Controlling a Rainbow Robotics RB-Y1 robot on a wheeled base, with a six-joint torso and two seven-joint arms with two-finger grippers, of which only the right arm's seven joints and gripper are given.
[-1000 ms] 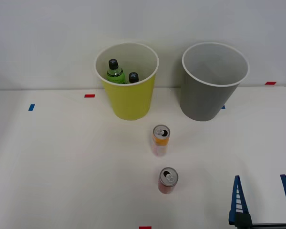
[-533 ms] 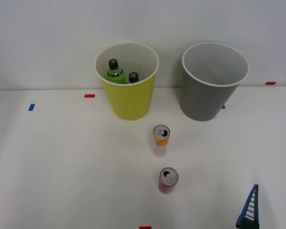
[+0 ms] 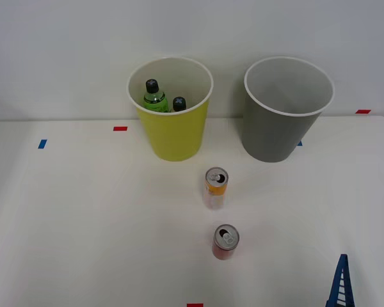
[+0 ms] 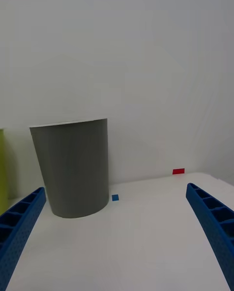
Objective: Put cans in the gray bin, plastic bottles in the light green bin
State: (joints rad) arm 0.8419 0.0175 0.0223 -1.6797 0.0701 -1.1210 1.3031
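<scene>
Your two cans stand upright on the white table, the orange-and-pale can nearer the bins and the shorter red can just in front of it, the pair apart and untouched. Behind them at the table's far edge, the light green bin sits to the left and the gray bin to the right, a gap between them. Inside the light green bin you have both plastic bottles, the green bottle and beside it a second black cap, its label hidden by the rim. Your right gripper is spread wide, nothing between the blue ribbed fingers; from the front, one finger pokes up at the lower right corner, well clear of the cans. The wrist camera faces the gray bin's wall, with a blue tape mark just beside its base and a red tape mark further off.
</scene>
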